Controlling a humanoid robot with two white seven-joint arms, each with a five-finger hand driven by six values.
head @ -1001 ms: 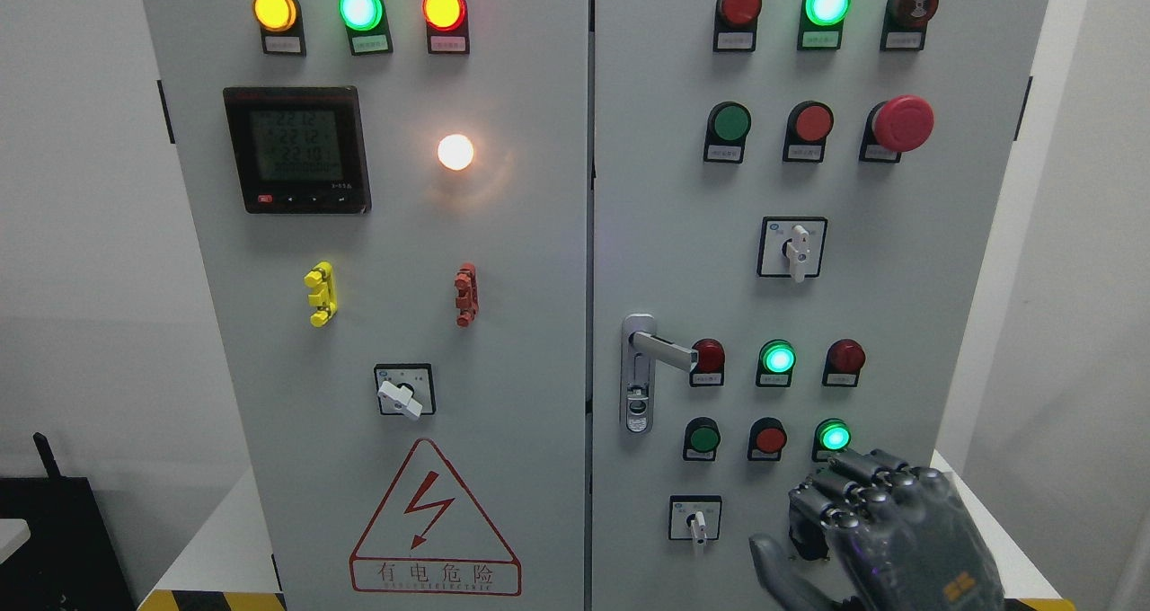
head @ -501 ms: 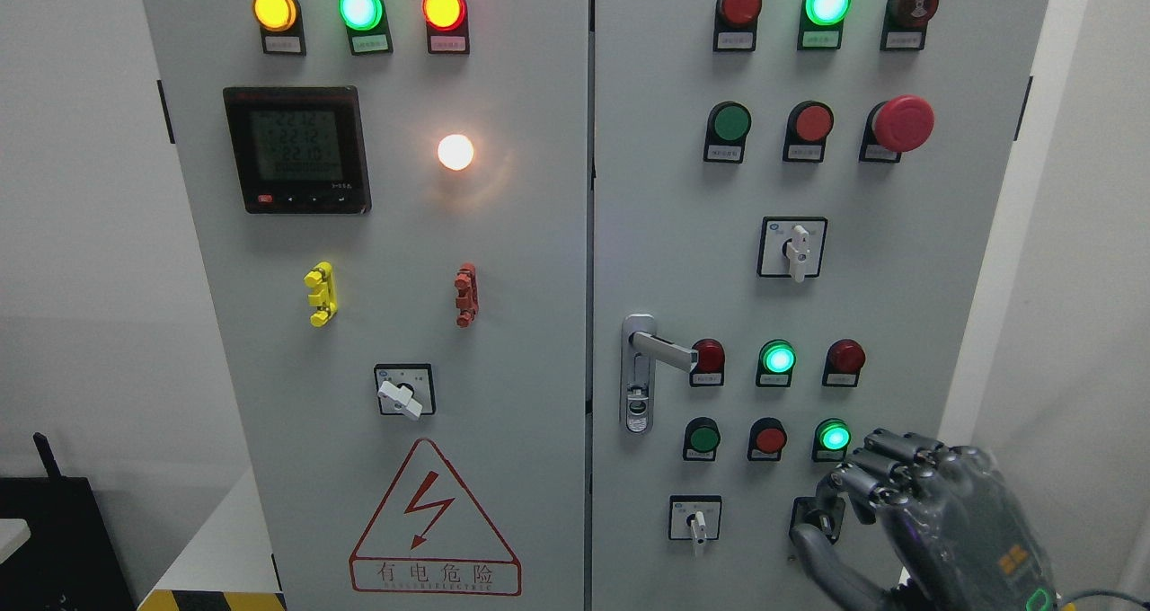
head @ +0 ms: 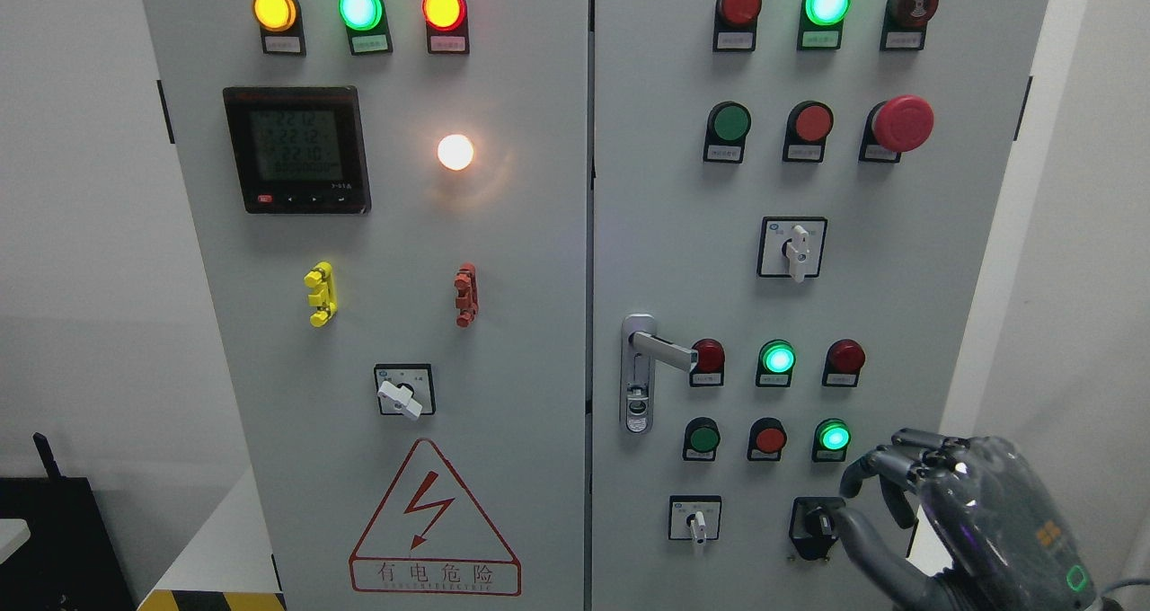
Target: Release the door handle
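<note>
The silver lever door handle [head: 662,349] sticks out level to the right from its lock plate on the right cabinet door [head: 665,234]. Nothing touches it. My right hand [head: 853,503] is at the lower right corner, well below and to the right of the handle. Its fingers [head: 885,467] are loosely bent and hold nothing, and the thumb points toward a black rotary knob [head: 816,526]. The left hand does not show.
Lit and unlit buttons cover the right door, among them a green lamp [head: 834,436] just above my hand and a red mushroom stop [head: 903,123]. A white selector switch [head: 694,521] sits below the handle. The left door carries a meter [head: 296,150] and a warning triangle [head: 434,521].
My right hand has drifted to the right, uncovering the black rotary knob. The door handle has stayed level and the cabinet has not moved.
</note>
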